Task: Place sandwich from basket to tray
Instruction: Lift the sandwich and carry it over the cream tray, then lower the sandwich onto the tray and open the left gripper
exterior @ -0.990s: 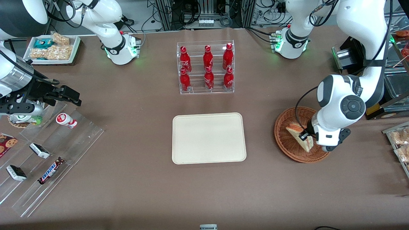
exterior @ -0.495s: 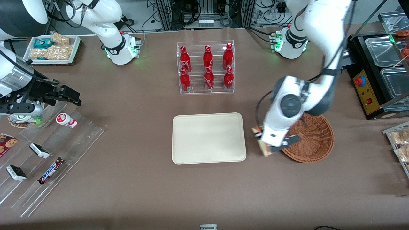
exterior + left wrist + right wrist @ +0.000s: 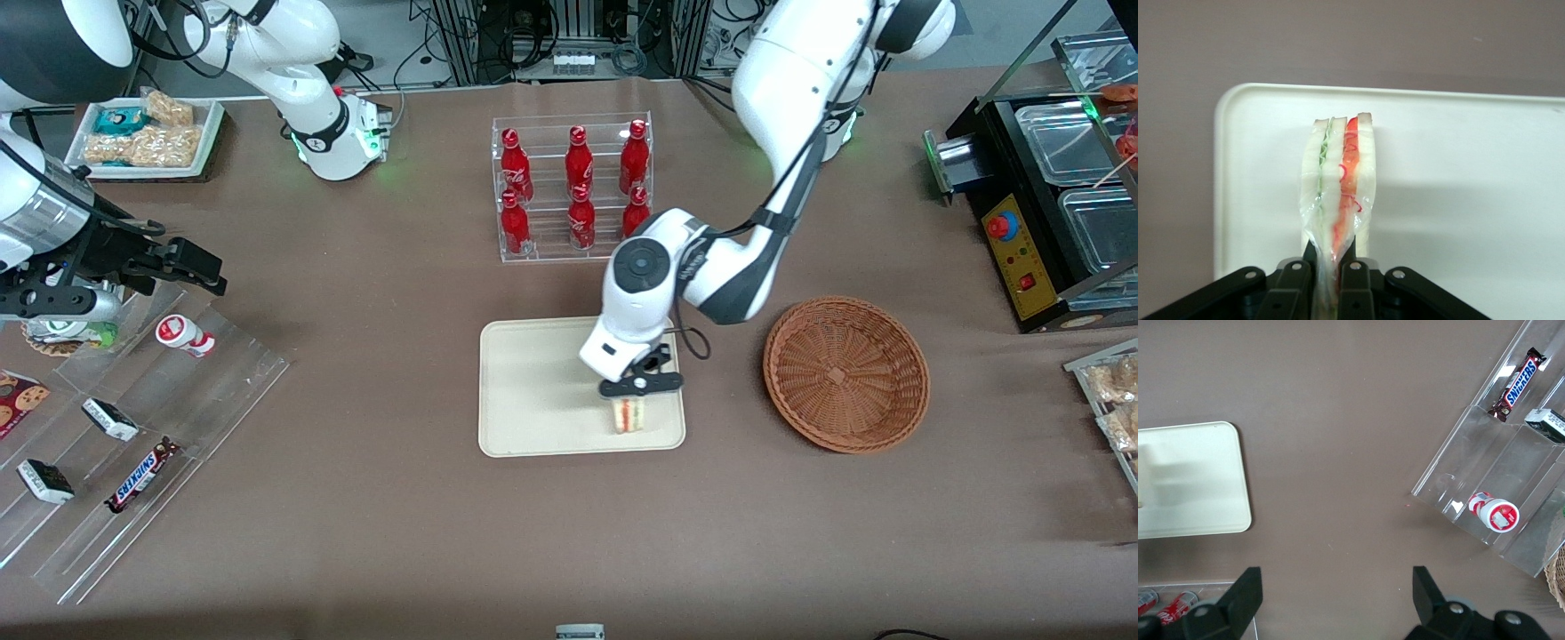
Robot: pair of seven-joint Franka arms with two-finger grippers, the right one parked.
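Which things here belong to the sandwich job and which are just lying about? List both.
Job:
- sandwich, clamped in the gripper over the tray
- tray
- basket, with nothing in it

Lying about:
- cola bottles in a clear rack
- Snickers bar and small white bottle on the clear shelves
- snack tray

Six red bottles [image 3: 576,189] stand in a clear rack [image 3: 573,251] on the brown counter [image 3: 373,533]. A Snickers bar [image 3: 140,475] lies on clear shelves [image 3: 204,391] toward the end away from the parked arm.
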